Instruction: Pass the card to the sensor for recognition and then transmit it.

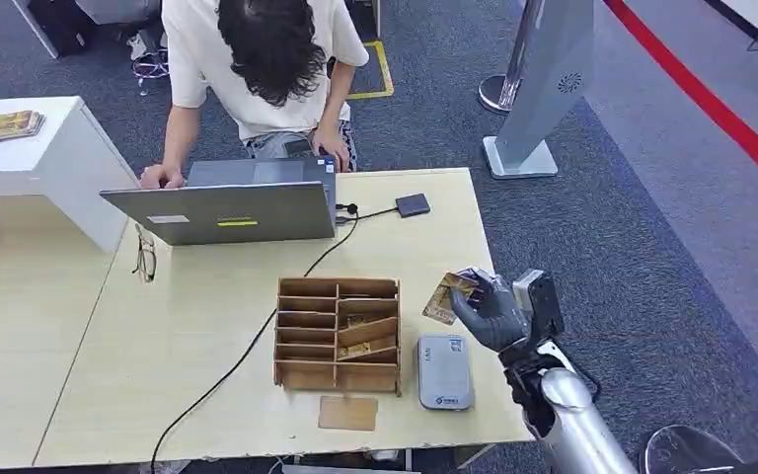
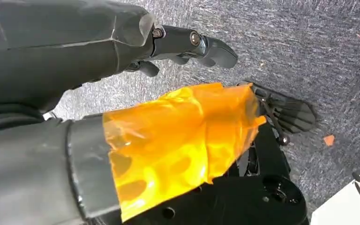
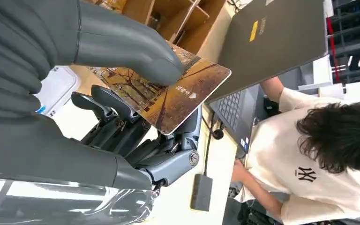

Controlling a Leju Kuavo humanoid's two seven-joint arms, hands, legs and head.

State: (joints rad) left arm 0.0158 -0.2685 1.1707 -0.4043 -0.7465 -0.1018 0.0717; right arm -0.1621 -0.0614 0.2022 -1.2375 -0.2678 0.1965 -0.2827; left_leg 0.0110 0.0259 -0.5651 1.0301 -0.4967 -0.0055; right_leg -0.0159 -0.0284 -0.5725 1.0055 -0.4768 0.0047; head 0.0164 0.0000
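1. The big light wooden table (image 1: 207, 395) holds everything here.
2. A person in a white shirt (image 1: 257, 59) sits at its far edge behind an open grey laptop (image 1: 232, 209).
3. A brown wooden box with slots (image 1: 338, 334) stands near the front edge, with cards inside.
4. A flat grey card sensor (image 1: 444, 371) lies just right of that box, near the front right corner.
5. My right hand (image 1: 492, 311) is above the right edge, past the sensor.
6. It pinches a brown picture card (image 3: 168, 91) between thumb and fingers.
7. My left hand (image 2: 187, 44) hangs over grey carpet with nothing in it, fingers a little curled.
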